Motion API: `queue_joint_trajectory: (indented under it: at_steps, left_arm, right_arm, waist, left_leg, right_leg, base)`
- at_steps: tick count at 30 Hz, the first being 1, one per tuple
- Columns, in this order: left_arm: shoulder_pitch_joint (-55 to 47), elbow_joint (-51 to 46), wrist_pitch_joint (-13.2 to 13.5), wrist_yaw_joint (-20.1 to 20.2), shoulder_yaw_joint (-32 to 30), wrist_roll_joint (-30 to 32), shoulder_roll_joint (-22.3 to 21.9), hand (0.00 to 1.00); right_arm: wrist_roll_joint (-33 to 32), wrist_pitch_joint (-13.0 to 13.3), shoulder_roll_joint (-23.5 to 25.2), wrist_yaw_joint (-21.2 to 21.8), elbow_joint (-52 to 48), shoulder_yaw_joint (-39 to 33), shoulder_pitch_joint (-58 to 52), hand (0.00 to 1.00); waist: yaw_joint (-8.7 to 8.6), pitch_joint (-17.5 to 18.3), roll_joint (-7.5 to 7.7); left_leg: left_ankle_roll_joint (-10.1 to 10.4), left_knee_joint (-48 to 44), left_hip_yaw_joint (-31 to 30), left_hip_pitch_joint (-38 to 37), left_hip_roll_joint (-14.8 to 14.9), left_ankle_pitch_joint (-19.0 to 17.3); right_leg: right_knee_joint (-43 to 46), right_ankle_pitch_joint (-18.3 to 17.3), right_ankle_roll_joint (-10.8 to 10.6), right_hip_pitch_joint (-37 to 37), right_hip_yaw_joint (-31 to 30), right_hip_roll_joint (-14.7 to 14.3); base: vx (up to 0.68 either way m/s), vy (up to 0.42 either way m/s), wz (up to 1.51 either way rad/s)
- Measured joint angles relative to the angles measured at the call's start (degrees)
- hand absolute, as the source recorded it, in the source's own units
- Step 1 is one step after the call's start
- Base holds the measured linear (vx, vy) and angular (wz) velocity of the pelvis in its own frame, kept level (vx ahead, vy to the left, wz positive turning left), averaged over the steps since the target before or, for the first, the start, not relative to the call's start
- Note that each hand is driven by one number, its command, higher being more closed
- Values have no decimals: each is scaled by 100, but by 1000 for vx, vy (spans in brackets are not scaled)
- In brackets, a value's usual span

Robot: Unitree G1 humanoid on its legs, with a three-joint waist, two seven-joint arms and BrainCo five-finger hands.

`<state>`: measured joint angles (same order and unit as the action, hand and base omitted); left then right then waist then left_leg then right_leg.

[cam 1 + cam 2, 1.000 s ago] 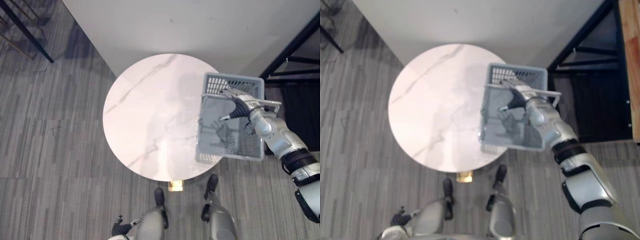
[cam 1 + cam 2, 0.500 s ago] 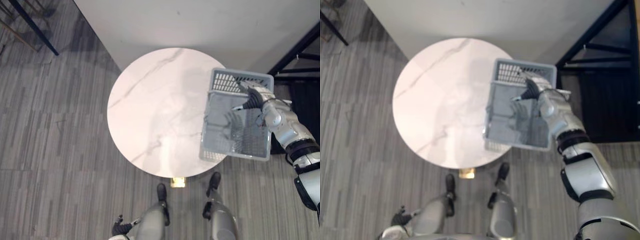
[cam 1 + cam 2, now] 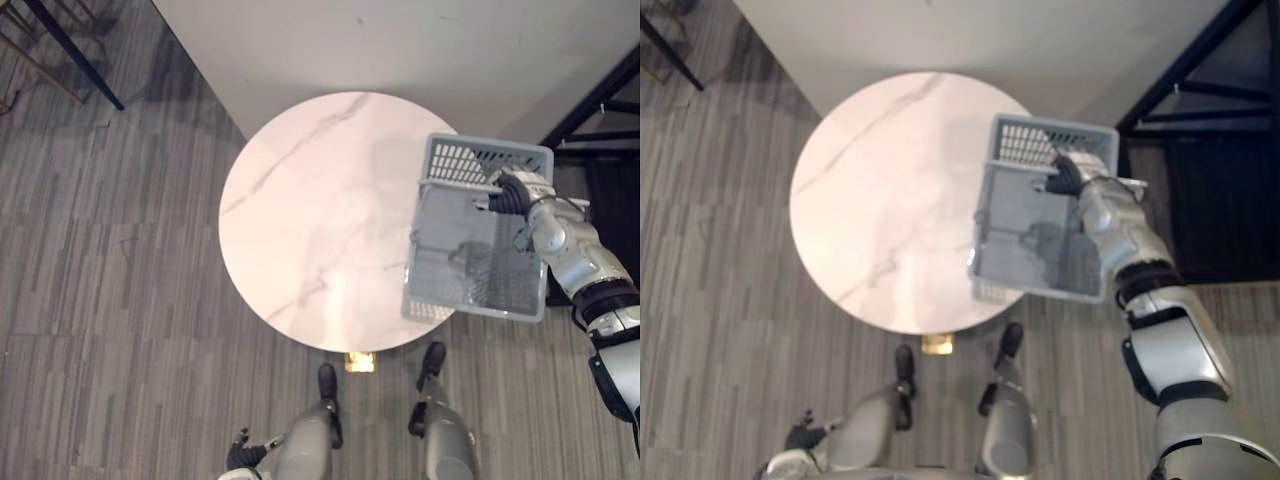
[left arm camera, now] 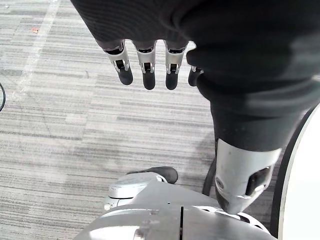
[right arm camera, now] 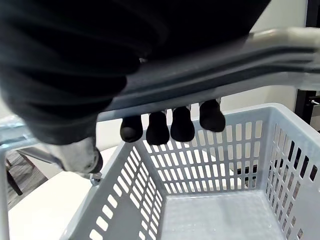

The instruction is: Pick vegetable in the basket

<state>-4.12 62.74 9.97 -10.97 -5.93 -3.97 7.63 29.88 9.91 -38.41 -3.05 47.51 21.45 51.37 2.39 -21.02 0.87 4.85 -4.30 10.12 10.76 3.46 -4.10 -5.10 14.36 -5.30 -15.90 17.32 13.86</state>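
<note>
Right hand fingers grip the empty basket at right over the desk, left hand hangs loose-fingered, so the vegetable picking looks all ahead.

Right wrist view: basket handle hides right hand fingers above tips (cover blocks palm); basket floor cut by edge.

Even, bright light — perhaps overhead; soft shadows
</note>
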Motion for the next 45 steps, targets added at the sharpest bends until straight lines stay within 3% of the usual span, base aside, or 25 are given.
queue_joint_trajectory:
  at_steps: [9, 11, 15, 19, 25, 31, 35, 39, 41, 42, 43, 44, 45]
  left_arm:
    - [1, -4, -13, 0, 5, 58, 10, 0]
    - [1, -4, -23, 0, 1, 81, 20, 0]
    - [2, -5, -76, 3, -77, 288, 96, 0]
    - [-12, 9, -148, 6, -174, 379, 175, 0]
    - [-30, 36, -177, 43, -177, 544, 273, 0]
    - [-154, 104, -191, 208, -274, 632, 262, 0]
    - [-396, 93, -267, 271, -372, 651, 214, 0]
    - [-449, 88, -300, 401, -342, 656, 277, 0]
    - [-422, 53, -300, 460, -278, 701, 367, 0]
    - [-370, 38, -299, 468, -297, 726, 416, 0]
    - [-344, 126, -316, 483, -326, 748, 447, 0]
    - [-353, 162, -315, 494, -350, 756, 454, 0]
    - [-366, 227, -312, 495, -344, 757, 453, 0]
  right_arm:
    - [178, 21, -7, 252, -398, 686, -183, 100]
    - [176, 28, -44, 283, -768, 859, -374, 100]
    - [119, 298, -383, 538, -1936, 1327, -820, 100]
    - [-124, 595, -945, 633, -2972, 1330, -1350, 100]
    - [-401, 721, -1508, 742, -3905, 962, -2509, 100]
    - [-408, 790, -1749, 985, -4254, 524, -3623, 100]
    - [-408, 921, -1729, 988, -4433, 26, -4438, 100]
    - [-354, 919, -1440, 923, -4765, -1039, -5338, 100]
    - [-272, 856, -1305, 788, -4892, -1242, -5450, 100]
    - [-228, 776, -1224, 737, -4957, -1225, -5471, 100]
    - [-100, 741, -1044, 738, -4946, -1131, -5353, 100]
    - [-73, 733, -975, 736, -4942, -1027, -5301, 100]
    - [-48, 733, -970, 737, -4937, -869, -5252, 100]
  waist:
    - [12, 11, 20]
    - [6, 28, 47]
    - [-9, 106, 156]
    - [-67, 367, 259]
    - [-198, 947, 520]
    - [-232, 1125, 535]
    - [-246, 1181, 544]
    - [-406, 1188, 545]
    - [-441, 1214, 576]
    - [-502, 1209, 636]
    - [-490, 1219, 632]
    - [-473, 1193, 592]
    - [-482, 1201, 554]
  left_leg:
    - [10, -40, -14, -166, 45, -7]
    - [27, -51, 4, -217, 71, -19]
    - [80, -60, 111, -366, 197, -58]
    - [131, 44, 252, -583, 331, -69]
    - [211, 135, 420, -810, 428, -105]
    - [258, 127, 467, -1034, 454, -147]
    - [344, -479, 526, -996, 673, -572]
    - [305, -1445, 722, -774, 938, -1100]
    - [157, -1908, 1069, -515, 948, -1390]
    - [-62, -2109, 1336, -367, 893, -1524]
    - [-271, -1964, 1862, -387, 1032, -1436]
    - [-279, -1881, 2142, -449, 1088, -1384]
    - [-263, -1674, 2494, -623, 1112, -1251]
  right_leg:
    - [-7, 0, -1, 200, -9, -31]
    - [-15, -1, -1, 243, -47, -54]
    - [-93, -5, -4, 360, -224, -204]
    - [-97, -7, -6, 433, -420, -358]
    - [-100, -130, 0, 531, -595, -475]
    - [-100, -207, -33, 742, -630, -490]
    - [131, -446, -26, 835, -705, -586]
    - [768, -575, -37, 584, -998, -689]
    - [881, -379, -320, 210, -1432, -689]
    - [864, 33, -588, -103, -1626, -706]
    - [274, 1086, 39, -195, -1576, -792]
    - [571, 918, 259, -283, -1069, -816]
    - [1579, -94, 952, -398, -31, -724]
  base:
    - [21, 4, 0]
    - [24, -4, -5]
    - [33, -23, -16]
    - [48, -36, -23]
    - [36, -21, -15]
    - [5, -4, -3]
    - [8, -3, -14]
    - [-34, 58, -35]
    - [-159, 151, -97]
    - [-272, 187, -149]
    - [-275, 180, -162]
    - [-209, 133, -164]
    - [-136, 141, -162]
